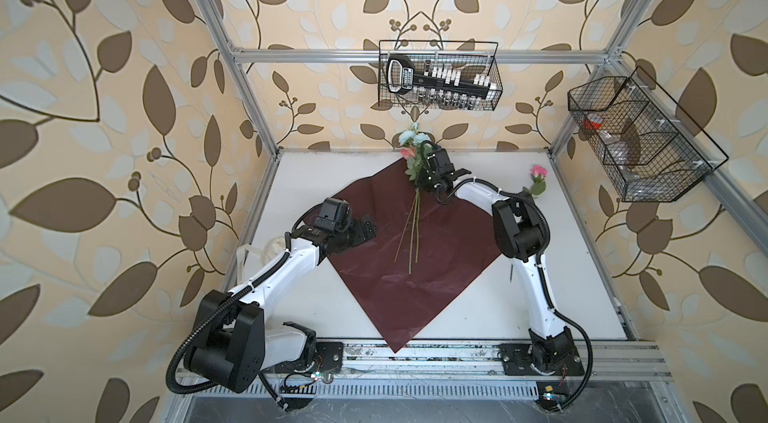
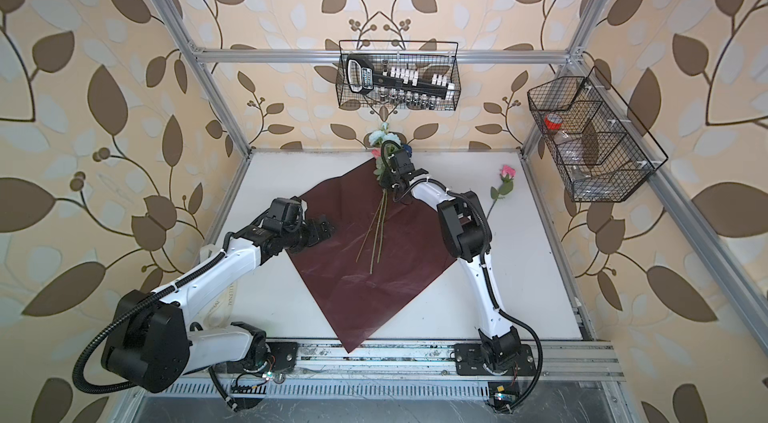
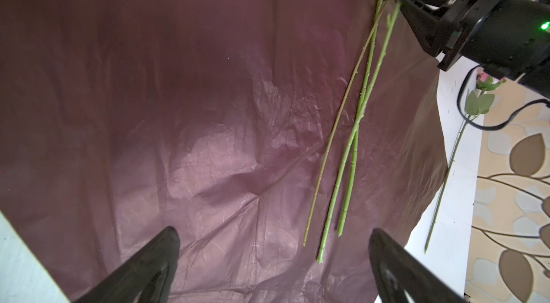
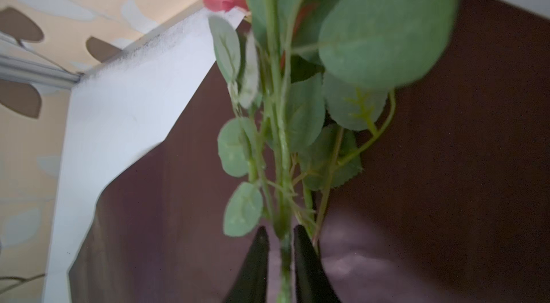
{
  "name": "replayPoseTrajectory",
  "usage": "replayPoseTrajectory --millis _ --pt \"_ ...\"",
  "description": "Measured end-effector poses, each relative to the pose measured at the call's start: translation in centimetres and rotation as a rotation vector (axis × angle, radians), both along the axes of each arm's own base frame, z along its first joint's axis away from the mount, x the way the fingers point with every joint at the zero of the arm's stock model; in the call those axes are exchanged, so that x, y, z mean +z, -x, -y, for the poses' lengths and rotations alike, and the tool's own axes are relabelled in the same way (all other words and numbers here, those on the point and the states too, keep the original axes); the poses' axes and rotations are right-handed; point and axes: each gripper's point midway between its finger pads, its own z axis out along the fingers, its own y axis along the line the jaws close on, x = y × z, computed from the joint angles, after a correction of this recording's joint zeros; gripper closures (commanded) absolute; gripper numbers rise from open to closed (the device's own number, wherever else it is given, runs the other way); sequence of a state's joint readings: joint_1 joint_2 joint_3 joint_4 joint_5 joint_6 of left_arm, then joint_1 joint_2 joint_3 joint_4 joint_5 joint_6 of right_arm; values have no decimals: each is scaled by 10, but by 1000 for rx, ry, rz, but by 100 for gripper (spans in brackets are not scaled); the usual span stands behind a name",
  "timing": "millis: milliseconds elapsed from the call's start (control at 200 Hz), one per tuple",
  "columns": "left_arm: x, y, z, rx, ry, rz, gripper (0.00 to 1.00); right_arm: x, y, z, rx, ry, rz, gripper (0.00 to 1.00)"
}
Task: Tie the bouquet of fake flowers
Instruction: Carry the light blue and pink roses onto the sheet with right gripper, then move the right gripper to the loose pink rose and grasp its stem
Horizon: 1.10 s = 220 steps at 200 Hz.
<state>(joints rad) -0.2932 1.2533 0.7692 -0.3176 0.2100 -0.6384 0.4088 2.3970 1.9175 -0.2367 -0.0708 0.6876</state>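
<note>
Though not yet tied, seeing bouquet of fake flowers flat on wrapping sheet: blooms upper centre, stems fanned toward lower centre. Probably laid there for wrapping first. Reading right gripper as narrow, straddling one stem below the leaves; can't tell if touching. Reading left gripper as wide, empty, over sheet's left side, likely staged for stem ends. Noting single pink flower apart, right of frame.

White shells, black joints and black corrugated cables are noted on the left arm and right arm. Black tapered fingers are fitted to the left gripper. A green light is lit on the right wrist.
</note>
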Motion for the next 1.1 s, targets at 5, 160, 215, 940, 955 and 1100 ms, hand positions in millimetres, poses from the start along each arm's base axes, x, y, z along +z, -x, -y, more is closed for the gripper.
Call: replayPoseTrajectory --millis 5,160,215,940,955,1100 --pt "0 0 0 0 0 0 1 0 0 0 -4 -2 0 64" --pt "0 0 0 0 0 0 1 6 -3 2 13 17 18 56" --pt "0 0 0 0 0 0 1 9 -2 4 15 24 16 55" --pt "5 9 -2 -3 6 8 1 81 162 288 -440 246 -11 54" --pt "4 9 -2 -3 6 6 1 77 166 295 -454 252 -25 54" --pt "3 11 0 -11 14 -3 1 42 200 349 -545 290 -143 52"
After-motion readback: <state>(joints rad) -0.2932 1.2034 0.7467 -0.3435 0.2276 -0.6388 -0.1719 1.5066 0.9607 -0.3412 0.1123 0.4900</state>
